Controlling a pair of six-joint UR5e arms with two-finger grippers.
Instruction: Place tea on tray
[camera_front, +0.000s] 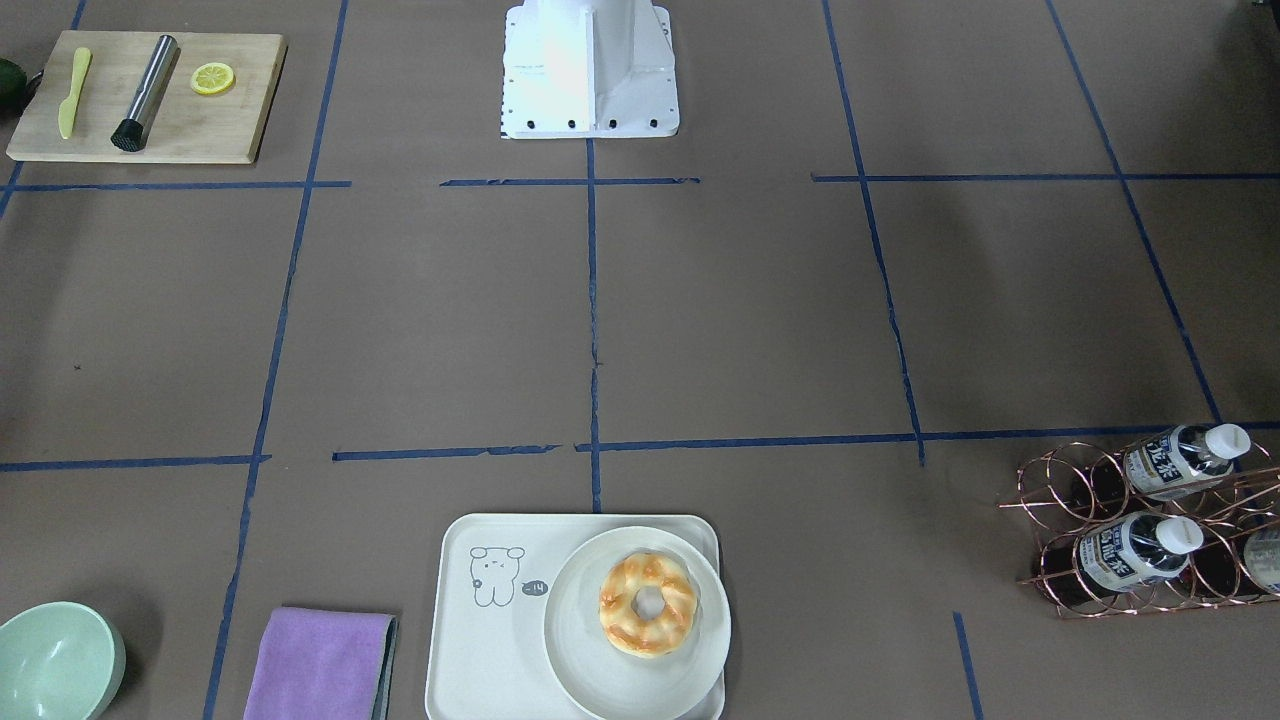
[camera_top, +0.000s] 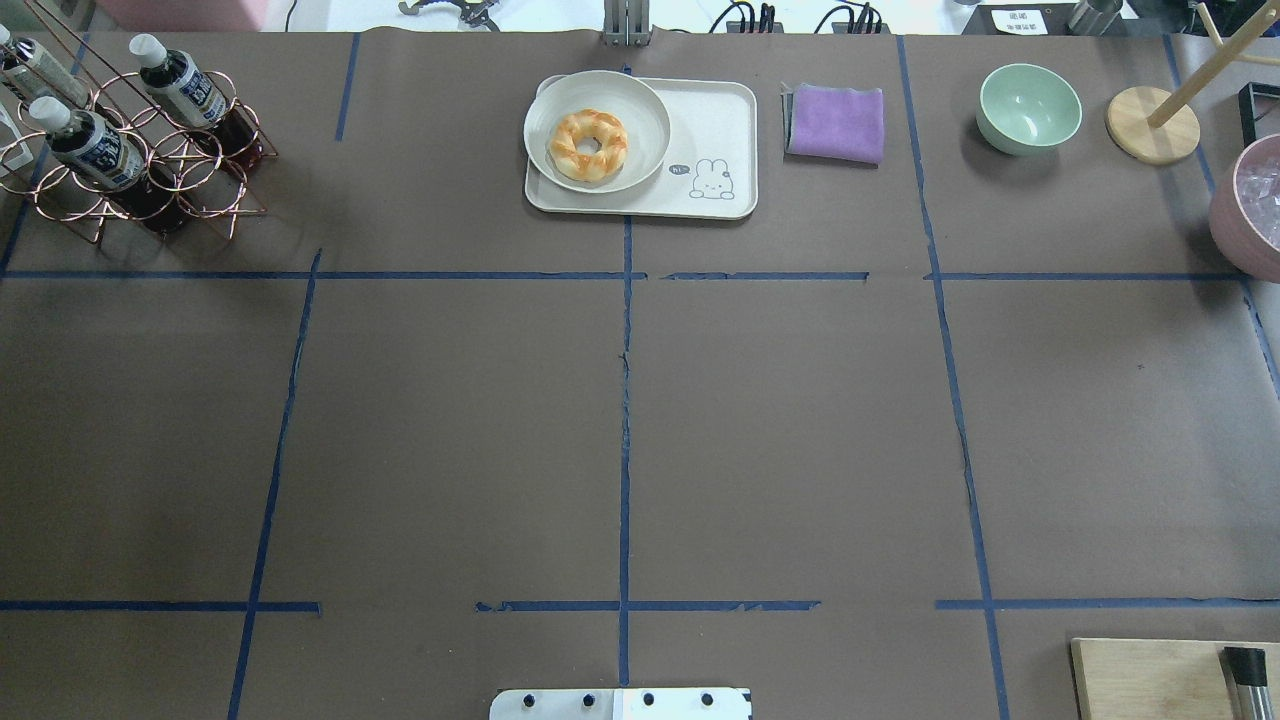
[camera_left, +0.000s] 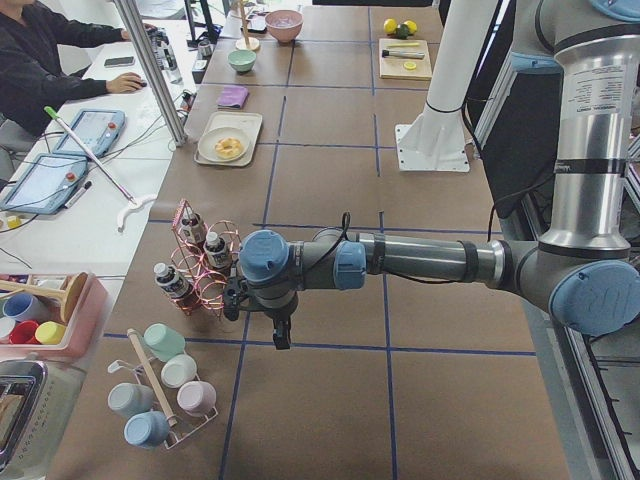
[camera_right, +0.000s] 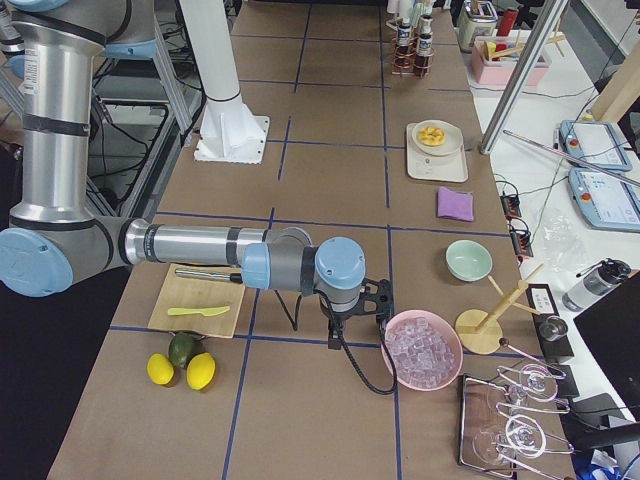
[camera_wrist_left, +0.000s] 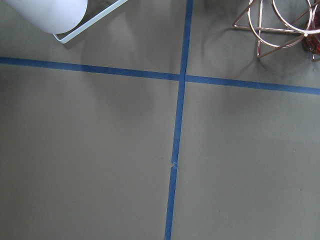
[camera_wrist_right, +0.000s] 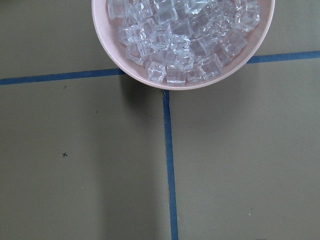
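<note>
Three tea bottles (camera_top: 185, 90) rest slanted in a copper wire rack (camera_top: 205, 175), well apart from the tray (camera_top: 715, 120) with its plate (camera_top: 640, 110) and doughnut (camera_top: 590, 145). The left gripper (camera_left: 232, 300) hangs near the rack, the right gripper (camera_right: 383, 305) beside a bowl of ice (camera_wrist_right: 170, 86); whether either is parted or closed cannot be told.

Left tool (camera_left: 233, 298) and right tool (camera_right: 377, 300) hang on level, outstretched arms.
</note>
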